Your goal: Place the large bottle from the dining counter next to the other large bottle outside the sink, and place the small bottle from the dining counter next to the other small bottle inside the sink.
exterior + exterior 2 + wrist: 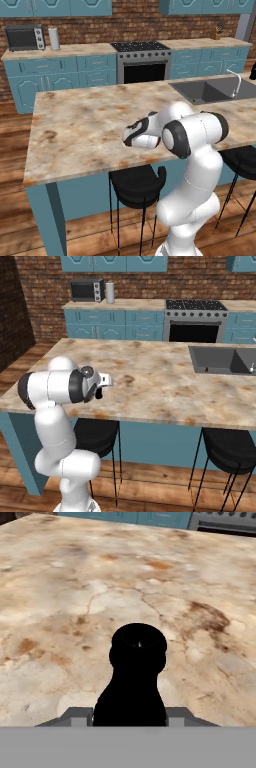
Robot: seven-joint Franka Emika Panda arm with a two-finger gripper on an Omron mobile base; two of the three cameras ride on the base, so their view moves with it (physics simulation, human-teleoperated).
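On dining counter (60,587): black bottle (134,677) upright, hand-gripped

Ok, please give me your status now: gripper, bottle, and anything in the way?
Gripper shut on black bottle, low over the dining counter. Which bottle, large or small: cannot tell. Sink far right; nothing seen on the stone between.

Rendered home kitchen. A long beige-brown marbled stone table (90,130) on a teal base is seen, with a dark grey recessed sink (210,90) and thin silver faucet (235,82). Black round stools (137,185) are tucked beneath. A steel stove (142,62), black microwave (24,37), teal cabinets (55,70) and red brick wall (135,22) are noted behind.
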